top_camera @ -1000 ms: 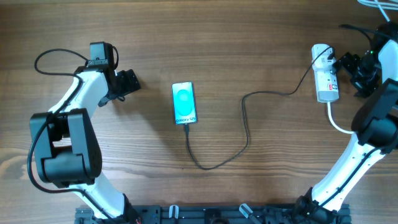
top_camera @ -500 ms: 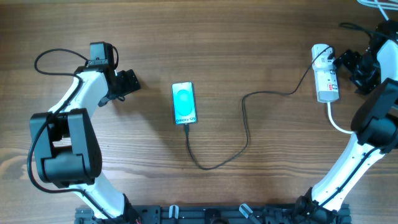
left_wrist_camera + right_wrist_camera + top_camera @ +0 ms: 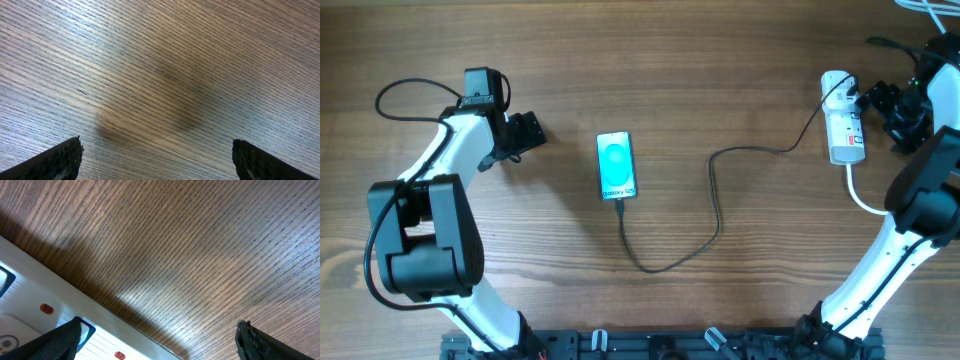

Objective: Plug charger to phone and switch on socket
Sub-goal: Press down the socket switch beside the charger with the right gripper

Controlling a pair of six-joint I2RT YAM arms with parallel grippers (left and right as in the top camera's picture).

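The phone [image 3: 617, 165] lies face up in the middle of the table, teal screen lit. The thin black charger cable [image 3: 715, 205] runs from the phone's bottom edge, loops forward, then goes right to its black plug in the socket [image 3: 842, 128]. The socket is a white power strip at the far right, and its edge shows in the right wrist view [image 3: 60, 300]. My right gripper [image 3: 880, 105] is open just right of the socket. My left gripper [image 3: 525, 133] is open over bare wood, left of the phone.
The socket's thick white cord [image 3: 860, 195] curves forward and right toward the right arm. A thin black wire [image 3: 400, 95] loops beside the left arm. White cables [image 3: 920, 8] hang at the far right corner.
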